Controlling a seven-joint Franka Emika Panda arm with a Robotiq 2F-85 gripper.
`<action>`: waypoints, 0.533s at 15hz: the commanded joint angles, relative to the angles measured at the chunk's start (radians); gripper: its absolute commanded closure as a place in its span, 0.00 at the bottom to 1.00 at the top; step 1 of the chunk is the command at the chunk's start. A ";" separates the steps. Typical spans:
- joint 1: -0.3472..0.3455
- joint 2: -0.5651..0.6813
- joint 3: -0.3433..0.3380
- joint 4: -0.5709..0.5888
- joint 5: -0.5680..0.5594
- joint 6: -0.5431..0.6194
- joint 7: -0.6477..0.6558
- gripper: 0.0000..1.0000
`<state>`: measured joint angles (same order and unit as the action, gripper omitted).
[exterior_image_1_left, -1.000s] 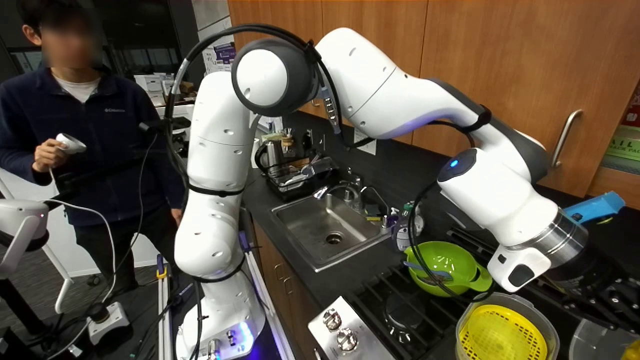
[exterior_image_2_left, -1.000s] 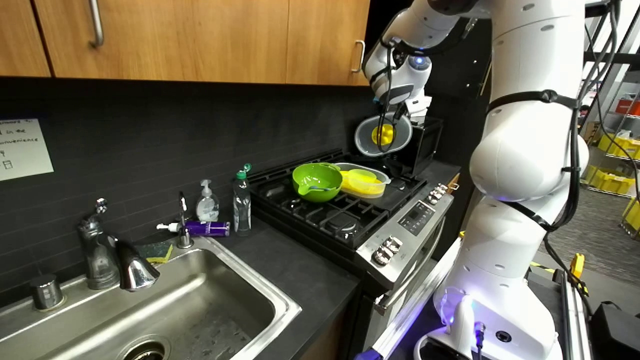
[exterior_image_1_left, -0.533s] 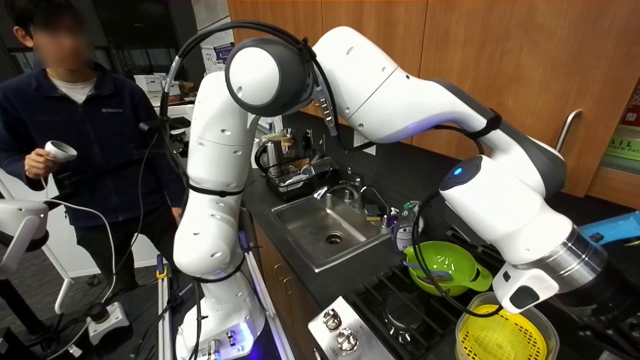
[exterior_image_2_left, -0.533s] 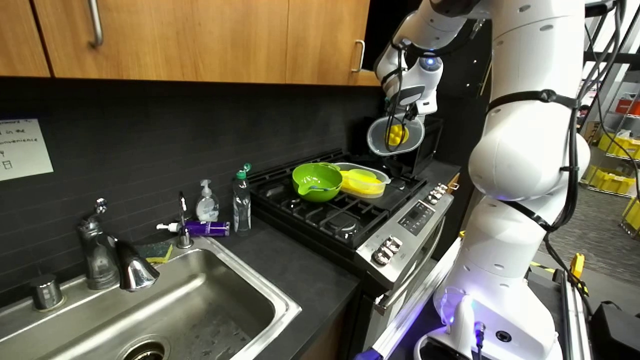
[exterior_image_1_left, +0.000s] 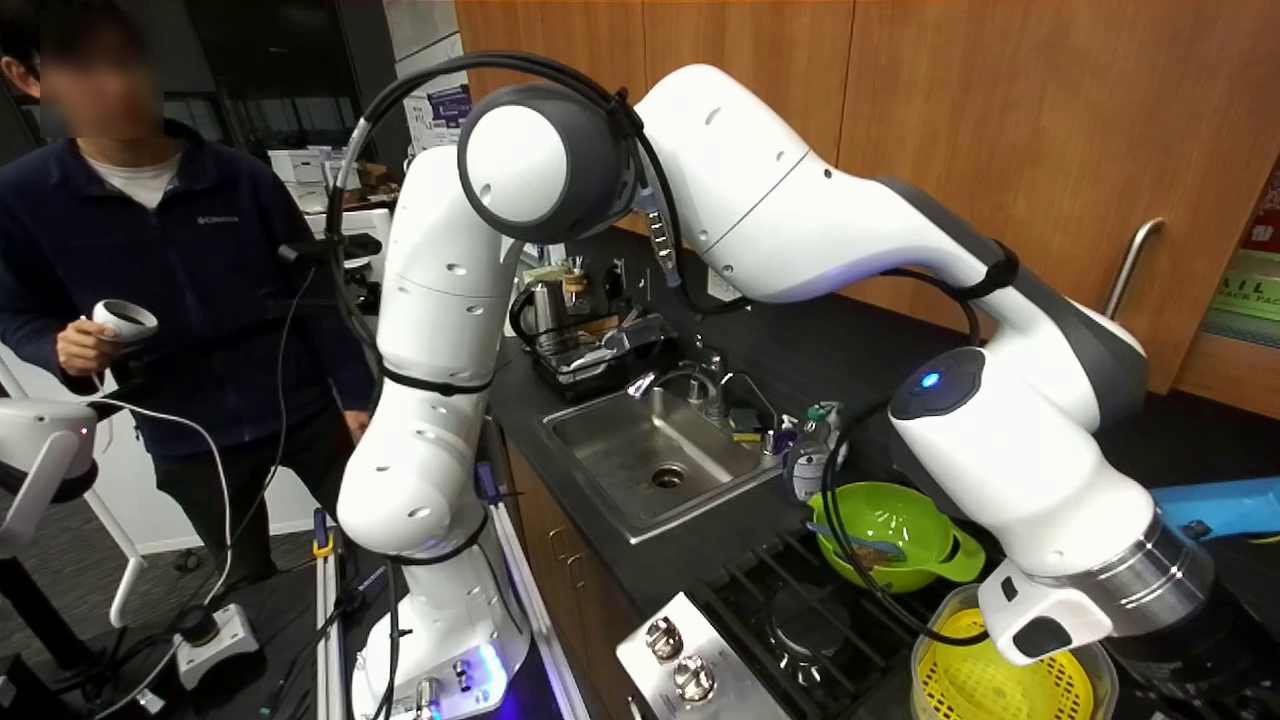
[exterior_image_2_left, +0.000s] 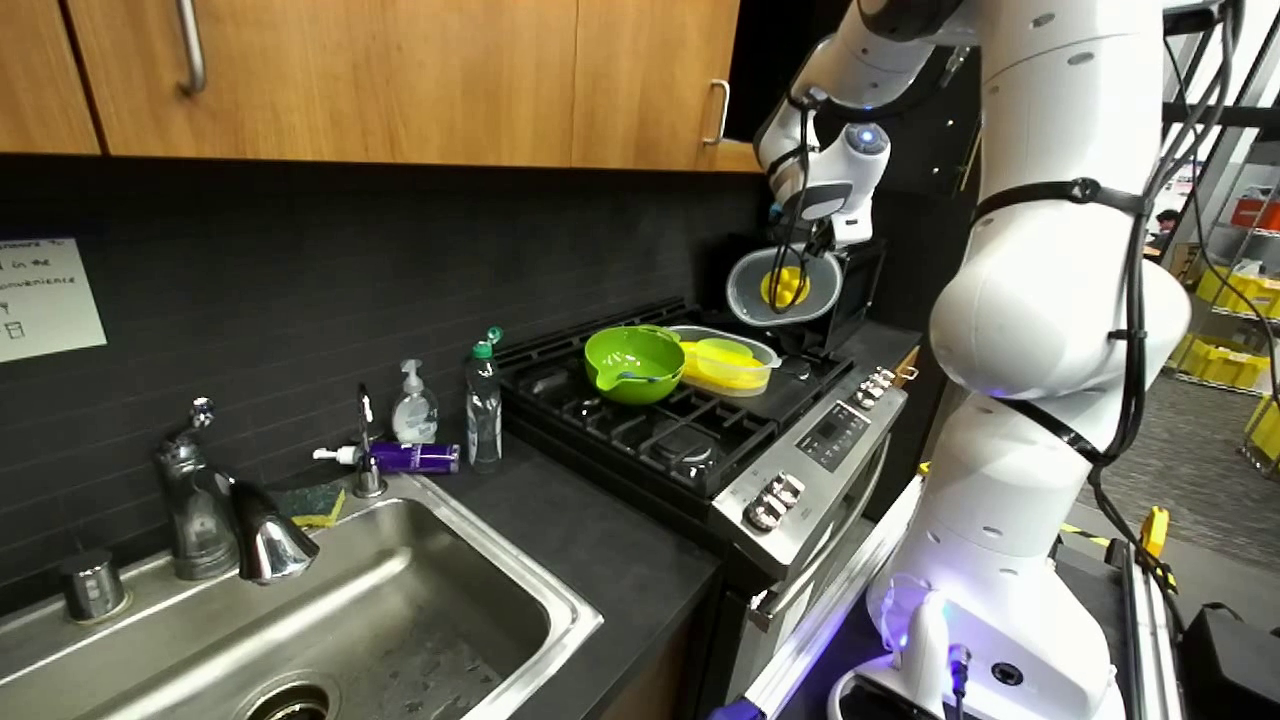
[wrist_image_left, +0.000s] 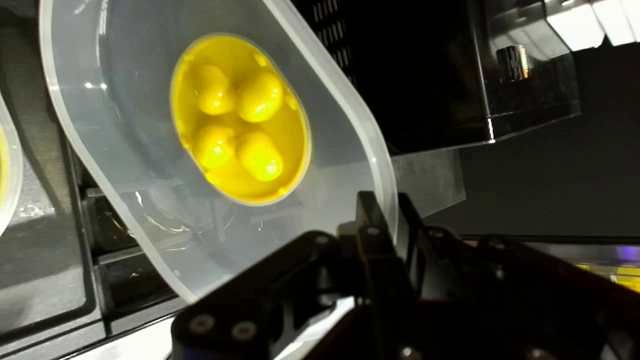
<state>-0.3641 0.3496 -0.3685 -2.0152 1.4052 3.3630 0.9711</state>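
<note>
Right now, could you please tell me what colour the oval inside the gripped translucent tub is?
The oval is bright yellow, showing best in the wrist view.

Arm (exterior_image_1_left: 750, 190) has a white, rounded shell with small oval plugs (exterior_image_1_left: 456, 269) recessed into its surface. Upper joint (exterior_image_1_left: 602, 160) is a dark grey drum with a white circular cap (exterior_image_1_left: 515, 163). Cables (exterior_image_1_left: 500, 60) are black, external, secured by black straps (exterior_image_2_left: 1030, 196). Wrist (exterior_image_1_left: 1020, 500) carries a dark panel (exterior_image_1_left: 955, 392) with a blue light (exterior_image_1_left: 930, 380) and a silver collar (exterior_image_1_left: 1130, 580). Gripper (wrist_image_left: 387, 205) shows black linkages (wrist_image_left: 280, 261) with pale round screw heads (wrist_image_left: 201, 324).
</note>
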 joint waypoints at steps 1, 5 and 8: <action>-0.025 0.014 0.012 0.031 0.026 -0.042 -0.017 0.97; -0.044 0.046 0.004 0.060 0.019 -0.064 -0.014 0.97; -0.062 0.062 -0.001 0.090 0.017 -0.062 -0.014 0.97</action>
<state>-0.4045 0.3955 -0.3686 -1.9736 1.4052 3.3109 0.9710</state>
